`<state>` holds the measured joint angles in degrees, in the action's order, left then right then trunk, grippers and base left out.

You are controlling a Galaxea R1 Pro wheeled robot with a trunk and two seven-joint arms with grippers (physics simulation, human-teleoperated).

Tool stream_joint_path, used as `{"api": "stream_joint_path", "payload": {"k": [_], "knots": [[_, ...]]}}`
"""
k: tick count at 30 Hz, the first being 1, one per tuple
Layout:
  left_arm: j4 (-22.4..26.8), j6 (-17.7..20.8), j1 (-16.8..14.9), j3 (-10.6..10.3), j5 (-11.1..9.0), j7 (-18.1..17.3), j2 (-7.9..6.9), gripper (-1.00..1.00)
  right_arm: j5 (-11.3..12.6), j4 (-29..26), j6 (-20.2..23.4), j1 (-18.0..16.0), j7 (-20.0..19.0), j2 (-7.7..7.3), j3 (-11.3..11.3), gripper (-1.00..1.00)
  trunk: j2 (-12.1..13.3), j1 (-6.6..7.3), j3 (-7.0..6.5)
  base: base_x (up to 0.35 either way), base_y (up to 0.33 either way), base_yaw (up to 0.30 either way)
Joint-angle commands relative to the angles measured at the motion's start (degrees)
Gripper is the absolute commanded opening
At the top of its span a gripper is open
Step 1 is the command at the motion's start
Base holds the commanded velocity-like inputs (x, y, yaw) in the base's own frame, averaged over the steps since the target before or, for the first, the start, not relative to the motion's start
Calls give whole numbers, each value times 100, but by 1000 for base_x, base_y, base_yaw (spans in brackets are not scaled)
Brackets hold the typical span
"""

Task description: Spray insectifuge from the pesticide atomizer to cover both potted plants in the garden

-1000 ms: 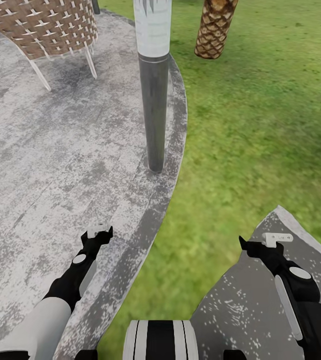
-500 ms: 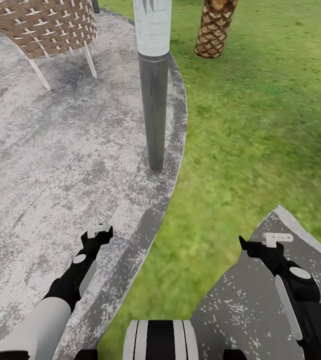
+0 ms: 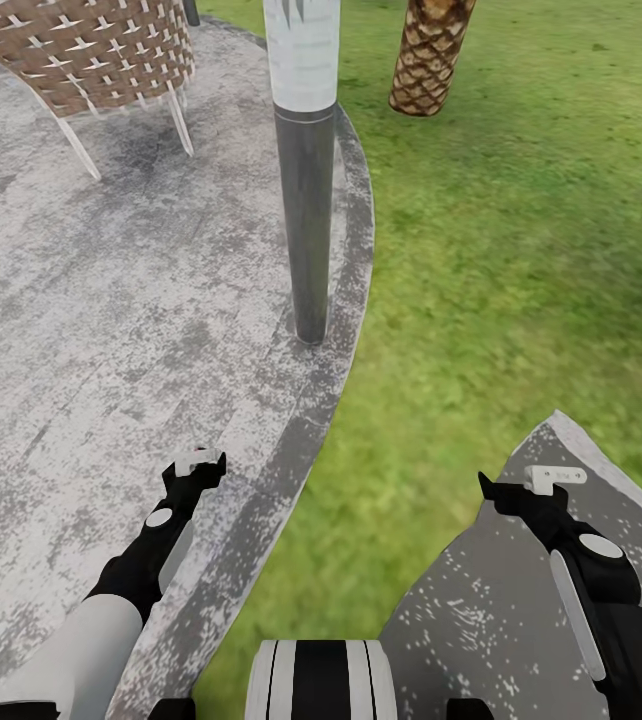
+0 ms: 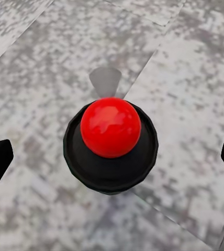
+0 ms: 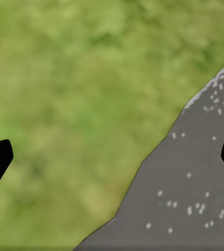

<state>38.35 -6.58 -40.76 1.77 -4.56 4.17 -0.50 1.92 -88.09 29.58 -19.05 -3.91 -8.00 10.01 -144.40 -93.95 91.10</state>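
atomizer (image 4: 111, 144) seen top-down, label hidden

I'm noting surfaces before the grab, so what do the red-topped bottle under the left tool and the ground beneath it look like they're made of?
The pesticide atomizer: its red button looks like glossy plastic, since it carries a bright highlight; the dark collar looks like matte plastic, though that is less sure. The paving looks like rough, mottled grey stone or concrete slabs, with visible seams.
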Motion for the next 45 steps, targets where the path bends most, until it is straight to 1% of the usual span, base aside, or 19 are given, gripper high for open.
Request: {"api": "stream_joint_path", "payload": {"k": [1,9,10,45], "knots": [[-3,-18,-2,-12,-47,13,-2,100,19,-6,30,-2,-22,0,6,100,-1,1,3,0,-8,0],[-3,-18,-2,-10,-51,13,-3,100,19,-6,30,-2,-22,0,4,100,-1,1,3,0,-3,0],[-3,-18,-2,-10,-51,13,-3,-100,19,-6,30,-2,-22,0,3,100,-1,1,3,0,0,0],[-3,-9,-2,-12,-54,13,-3,-100,19,2,30,-2,-22,2,-8,100,-1,1,3,0,0,0]]}}
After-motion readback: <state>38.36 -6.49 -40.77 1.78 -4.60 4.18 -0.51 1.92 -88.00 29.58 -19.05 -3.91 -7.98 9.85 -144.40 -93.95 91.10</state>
